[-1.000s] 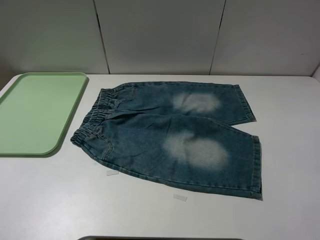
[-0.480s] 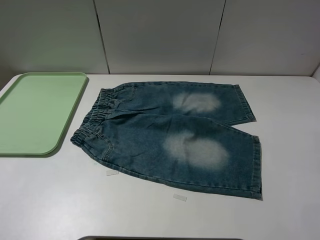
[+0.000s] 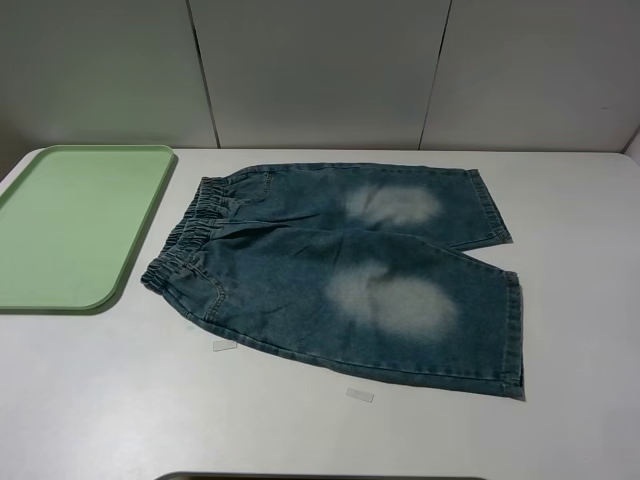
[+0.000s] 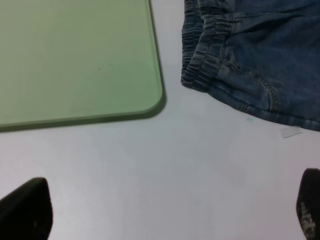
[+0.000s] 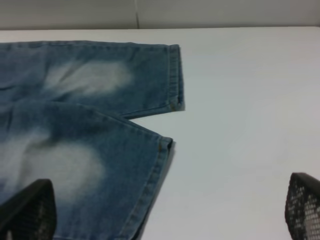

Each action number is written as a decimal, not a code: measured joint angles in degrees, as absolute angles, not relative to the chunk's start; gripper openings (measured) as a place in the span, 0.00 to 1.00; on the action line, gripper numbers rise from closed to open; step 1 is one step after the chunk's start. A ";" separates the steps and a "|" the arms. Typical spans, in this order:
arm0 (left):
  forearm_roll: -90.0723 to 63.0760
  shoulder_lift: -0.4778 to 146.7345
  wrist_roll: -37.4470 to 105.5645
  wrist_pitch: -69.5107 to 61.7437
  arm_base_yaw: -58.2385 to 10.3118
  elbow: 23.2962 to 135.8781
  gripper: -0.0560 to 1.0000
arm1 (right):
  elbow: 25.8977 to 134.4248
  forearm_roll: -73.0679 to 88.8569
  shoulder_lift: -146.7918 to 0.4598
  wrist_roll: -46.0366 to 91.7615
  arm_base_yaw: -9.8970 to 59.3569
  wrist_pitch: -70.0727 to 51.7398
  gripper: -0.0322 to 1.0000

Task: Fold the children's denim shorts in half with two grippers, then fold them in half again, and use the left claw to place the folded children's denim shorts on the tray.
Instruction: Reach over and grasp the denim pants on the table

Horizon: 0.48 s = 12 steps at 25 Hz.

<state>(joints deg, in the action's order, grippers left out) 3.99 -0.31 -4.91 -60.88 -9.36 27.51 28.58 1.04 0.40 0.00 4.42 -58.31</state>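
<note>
The children's denim shorts [image 3: 340,270] lie flat and unfolded on the white table, gathered waistband toward the tray, legs pointing right, a pale bleached patch on each leg. The pale green tray [image 3: 70,225] sits empty at the left. Neither arm shows in the exterior high view. In the left wrist view my left claw [image 4: 167,210] is open over bare table, short of the waistband [image 4: 205,60] and the tray's corner [image 4: 150,100]. In the right wrist view my right gripper [image 5: 165,210] is open, one finger [image 5: 27,210] over the nearer leg of the shorts [image 5: 85,125], the other over bare table.
Two small white tape labels [image 3: 225,345] [image 3: 360,394] lie on the table just in front of the shorts. A dark rim [image 3: 320,477] shows at the front edge. Grey wall panels [image 3: 320,70] close off the back of the table.
</note>
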 joint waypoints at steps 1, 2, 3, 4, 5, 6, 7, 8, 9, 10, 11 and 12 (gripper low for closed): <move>3.99 -0.31 -4.91 -60.88 -9.36 27.51 0.98 | 28.58 1.17 0.40 0.00 4.42 -58.31 0.70; 3.99 -0.31 -4.91 -60.88 -9.36 27.51 0.98 | 28.58 1.32 0.40 0.00 4.42 -58.31 0.70; 4.04 -0.31 -4.91 -60.88 -9.36 27.51 0.98 | 28.58 1.37 0.40 0.00 4.42 -58.31 0.70; 3.98 -0.31 -4.91 -60.88 -9.36 27.51 0.98 | 28.58 1.37 0.40 0.00 4.42 -58.26 0.70; 3.98 -0.31 -4.91 -60.88 -9.36 27.51 0.98 | 28.58 1.37 0.40 0.00 4.42 -58.21 0.70; 3.94 -0.31 -4.91 -60.95 -9.36 27.84 0.98 | 28.69 1.37 0.40 0.00 4.42 -58.02 0.70; 3.87 -0.31 -4.91 -60.95 -9.36 28.42 0.98 | 29.03 1.37 0.40 0.00 4.42 -57.74 0.70; 3.75 -0.31 -4.83 -60.95 -9.36 29.27 0.98 | 29.53 1.37 0.40 0.00 4.42 -57.09 0.70; 3.70 -0.31 -4.36 -60.95 -9.36 30.11 0.98 | 30.36 1.37 0.40 0.49 4.42 -56.13 0.70; 3.70 -0.31 -3.87 -60.76 -9.36 31.17 0.98 | 31.26 1.37 0.40 1.31 4.42 -54.97 0.70; 3.68 -0.31 -2.96 -60.51 -9.36 32.17 0.98 | 32.10 1.37 0.40 2.56 4.42 -54.02 0.70; 3.63 -0.31 -1.71 -59.65 -9.36 32.86 0.98 | 32.63 1.37 0.40 4.26 4.42 -52.86 0.70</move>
